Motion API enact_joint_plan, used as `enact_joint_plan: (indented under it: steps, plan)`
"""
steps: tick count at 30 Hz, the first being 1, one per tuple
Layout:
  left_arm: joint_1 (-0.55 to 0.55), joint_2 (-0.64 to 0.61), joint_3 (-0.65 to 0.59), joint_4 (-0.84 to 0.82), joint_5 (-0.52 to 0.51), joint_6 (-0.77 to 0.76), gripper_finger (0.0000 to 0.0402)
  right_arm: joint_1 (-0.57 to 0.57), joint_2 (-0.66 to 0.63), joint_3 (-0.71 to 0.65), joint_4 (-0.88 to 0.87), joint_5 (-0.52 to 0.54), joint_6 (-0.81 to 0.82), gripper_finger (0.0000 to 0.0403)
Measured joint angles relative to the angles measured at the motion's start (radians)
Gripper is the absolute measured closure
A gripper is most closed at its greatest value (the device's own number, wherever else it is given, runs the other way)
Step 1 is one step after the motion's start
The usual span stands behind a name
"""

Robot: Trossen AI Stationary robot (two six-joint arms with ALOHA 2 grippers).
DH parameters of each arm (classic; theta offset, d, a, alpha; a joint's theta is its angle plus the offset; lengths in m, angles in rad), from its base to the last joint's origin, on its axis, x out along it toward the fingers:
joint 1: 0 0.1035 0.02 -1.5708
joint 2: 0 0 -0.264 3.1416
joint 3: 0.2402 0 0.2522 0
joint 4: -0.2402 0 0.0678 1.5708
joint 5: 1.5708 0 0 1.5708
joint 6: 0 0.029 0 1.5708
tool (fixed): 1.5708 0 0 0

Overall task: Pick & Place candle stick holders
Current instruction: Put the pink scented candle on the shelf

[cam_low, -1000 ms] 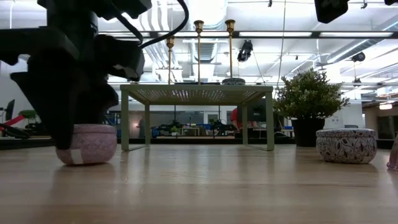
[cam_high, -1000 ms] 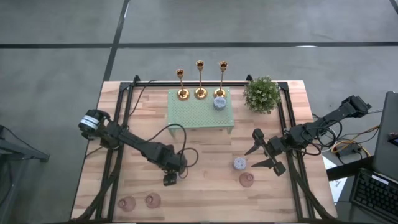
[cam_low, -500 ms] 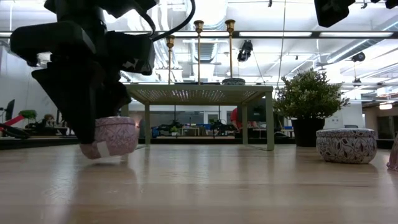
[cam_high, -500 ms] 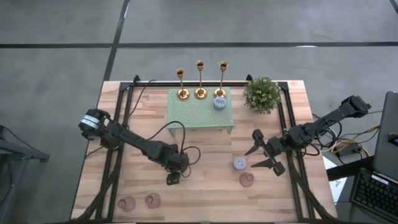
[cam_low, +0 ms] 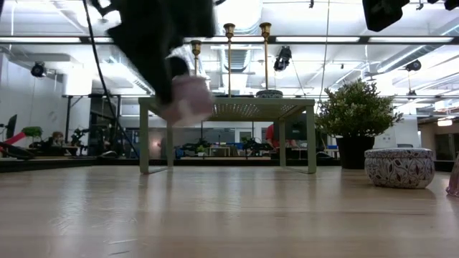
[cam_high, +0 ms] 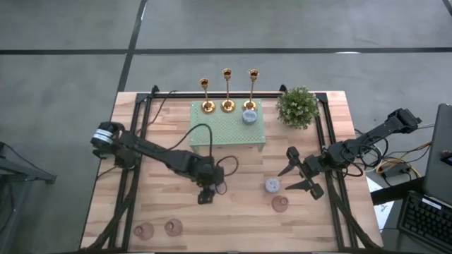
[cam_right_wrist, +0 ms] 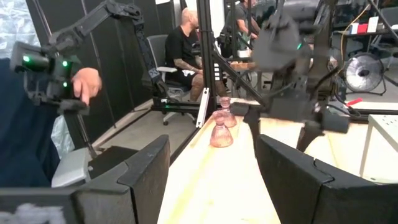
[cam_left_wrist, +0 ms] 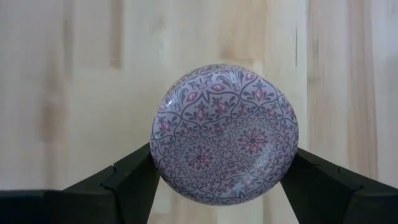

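My left gripper [cam_high: 216,188] is shut on a round pink-patterned holder [cam_left_wrist: 225,134] and holds it above the middle of the table, near the front of the pale green stand [cam_high: 227,127]; the holder also shows in the low view [cam_low: 188,100]. Three gold candlesticks [cam_high: 227,90] stand by their round bases at the stand's far edge, with a lilac holder [cam_high: 249,117] beside them. My right gripper [cam_high: 300,176] is open and empty, just right of a lilac patterned holder [cam_high: 272,185] and a pink one [cam_high: 280,204] on the table. My left gripper pinches the pink holder's round side wall [cam_left_wrist: 157,163] between its two fingers, one on each opposite side. The fingers come from above, pointing down. The holder is lifted clear of the table, its patterned top toward the wrist camera.
Two more pink holders [cam_high: 145,230] [cam_high: 173,227] stand near the table's front left corner. A bushy potted plant [cam_high: 296,107] stands at the far right beside the stand. People [cam_right_wrist: 186,46] sit in the room beyond the table.
My left gripper has risen and gone toward the table's right edge and a little toward the stand, staying shut on the pink holder. The holder, which rested on the table a second ago, is now lifted clear.
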Motion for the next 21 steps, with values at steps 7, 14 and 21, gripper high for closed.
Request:
enact_joint_plan:
  steps: [7, 14, 21]
  plan:
    - [0.113, -0.001, 0.179, -0.149, -0.009, 0.107, 0.0104, 0.000, 0.000, -0.005, 0.002, 0.001, 0.000, 0.0175]
    - [0.270, -0.002, 0.335, -0.238, -0.044, 0.202, 0.0104, 0.000, 0.000, -0.009, 0.007, 0.001, -0.004, 0.0175]
    - [0.442, -0.002, 0.374, -0.233, -0.070, 0.190, 0.0104, 0.000, 0.000, -0.009, 0.011, 0.001, -0.009, 0.0175]
